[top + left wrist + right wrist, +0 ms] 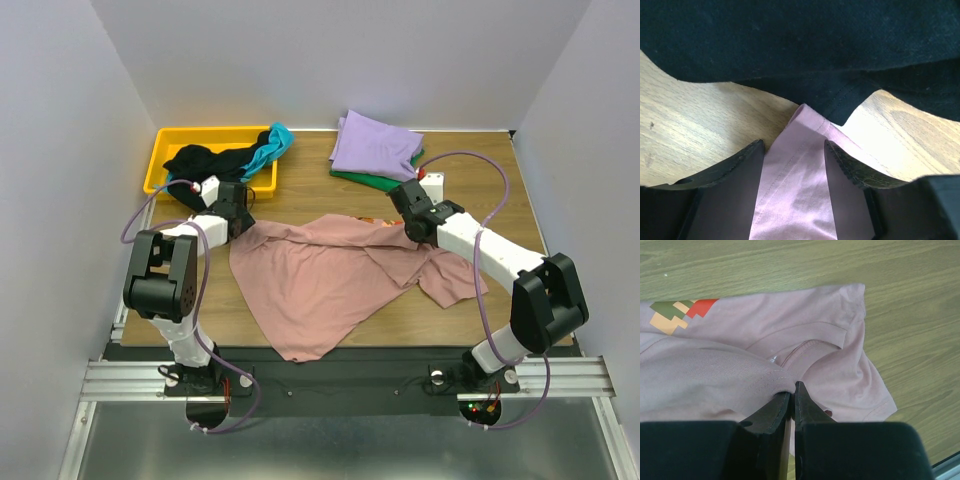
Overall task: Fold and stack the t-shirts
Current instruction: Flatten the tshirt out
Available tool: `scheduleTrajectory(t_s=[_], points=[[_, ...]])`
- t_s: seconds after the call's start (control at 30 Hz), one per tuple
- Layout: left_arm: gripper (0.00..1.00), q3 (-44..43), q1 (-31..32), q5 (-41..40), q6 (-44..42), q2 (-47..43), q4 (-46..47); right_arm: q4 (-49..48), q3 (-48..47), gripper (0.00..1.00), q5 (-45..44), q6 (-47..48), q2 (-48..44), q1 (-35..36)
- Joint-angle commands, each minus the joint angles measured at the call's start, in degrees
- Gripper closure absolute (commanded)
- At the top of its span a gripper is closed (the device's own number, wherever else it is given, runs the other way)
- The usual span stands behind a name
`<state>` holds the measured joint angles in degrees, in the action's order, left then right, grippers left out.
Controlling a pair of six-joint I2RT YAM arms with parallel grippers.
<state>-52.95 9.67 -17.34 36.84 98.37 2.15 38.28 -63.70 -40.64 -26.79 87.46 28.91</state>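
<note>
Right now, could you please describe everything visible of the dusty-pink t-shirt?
The dusty-pink t-shirt is soft cloth with a pixel-art print, lying rumpled and half-spread across the wooden table. The right claw pinches a fold near its collar; a hemmed corner lies between the parted fingers of the left claw, touching a black garment.

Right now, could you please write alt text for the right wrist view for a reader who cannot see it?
The right gripper, jaws shut, pinches a fold of the dusty-pink t-shirt near its collar. The shirt lies rumpled on the wooden table, a pixel-art print showing at upper left.
</note>
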Motion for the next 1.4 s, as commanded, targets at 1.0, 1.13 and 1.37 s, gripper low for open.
scheduleTrajectory(t_s=[1.0,1.13,1.37], points=[[1.00,-3.13,4.65,-6.30,-0.45,-4.31,-7.69,-2.60,-0.80,0.97,-2.24,0.94,-9.05,-0.34],[1.00,-2.33,6.85,-9.54,0.51,-17.05,-9.27,-2.60,-3.88,0.98,-4.88,3.22,-13.45,-0.34],[1.00,-3.91,9.58,-12.45,-0.89,-38.93,-10.07,-2.60,-13.54,1.00,-5.24,8.85,-22.59,-0.25]])
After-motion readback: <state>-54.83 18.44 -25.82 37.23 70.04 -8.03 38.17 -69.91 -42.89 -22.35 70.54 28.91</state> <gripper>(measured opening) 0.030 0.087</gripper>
